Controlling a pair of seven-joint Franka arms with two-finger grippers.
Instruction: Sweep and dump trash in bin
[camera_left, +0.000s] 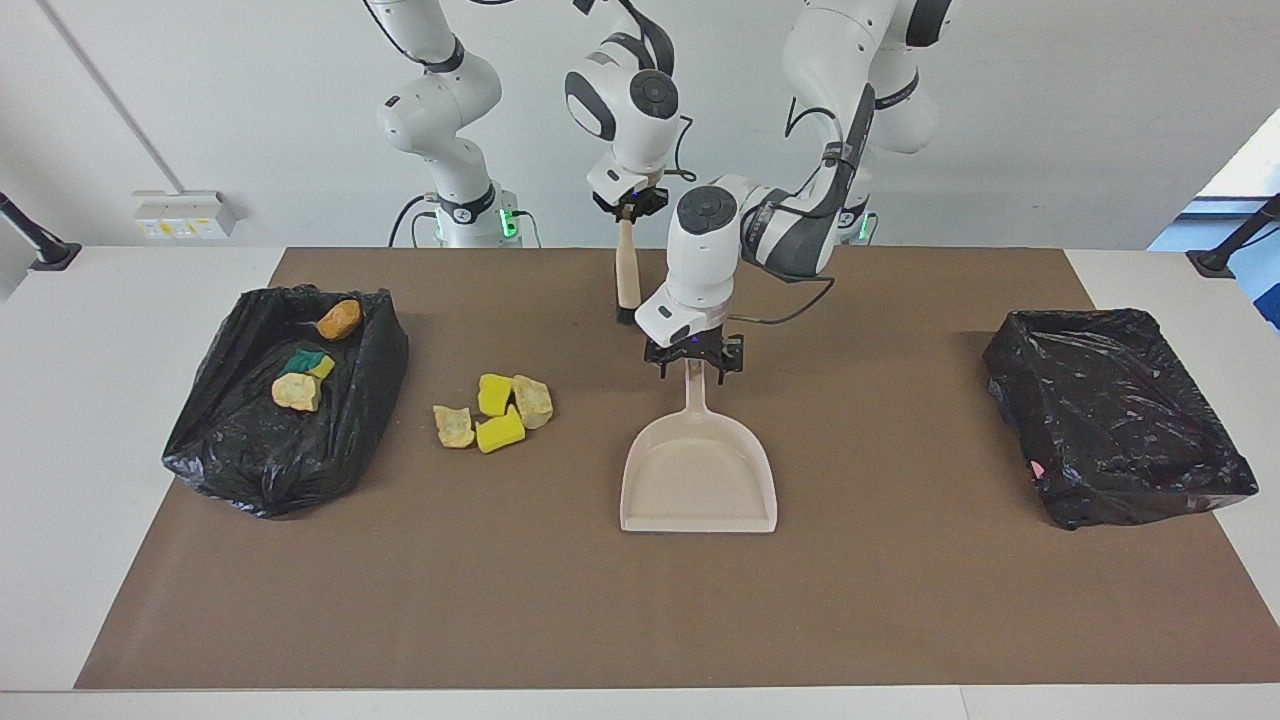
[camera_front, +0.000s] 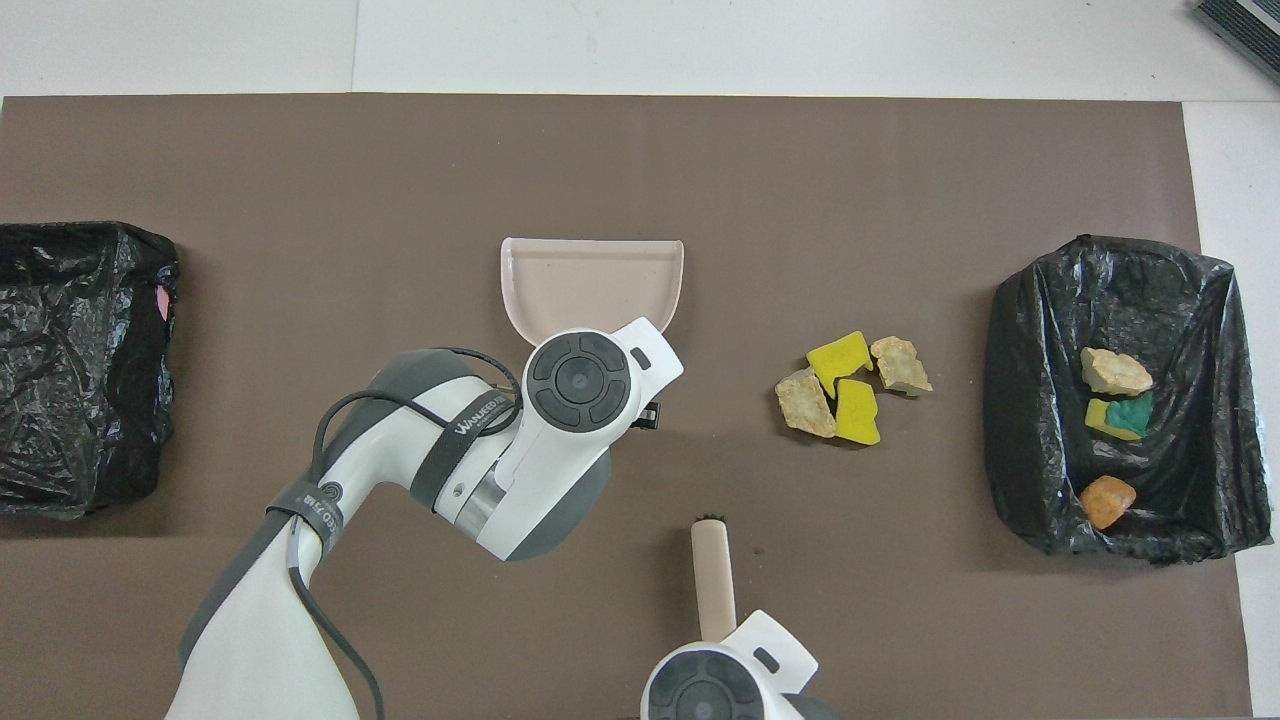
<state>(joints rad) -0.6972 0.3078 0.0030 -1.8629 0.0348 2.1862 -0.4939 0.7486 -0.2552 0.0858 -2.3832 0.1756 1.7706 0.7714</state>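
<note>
Left gripper (camera_left: 693, 362) sits low at the top of the beige dustpan (camera_left: 699, 480) handle, jaws straddling it; whether they clamp it cannot be told. Right gripper (camera_left: 628, 208) is closed on the beige-handled brush (camera_left: 627, 278), which hangs bristles down over the mat (camera_left: 900, 600). Trash: four scraps (camera_left: 493, 410) lie on the mat between dustpan and the bin (camera_left: 250, 450) at the right arm's end; three more (camera_left: 312, 355) lie in that bin.
</note>
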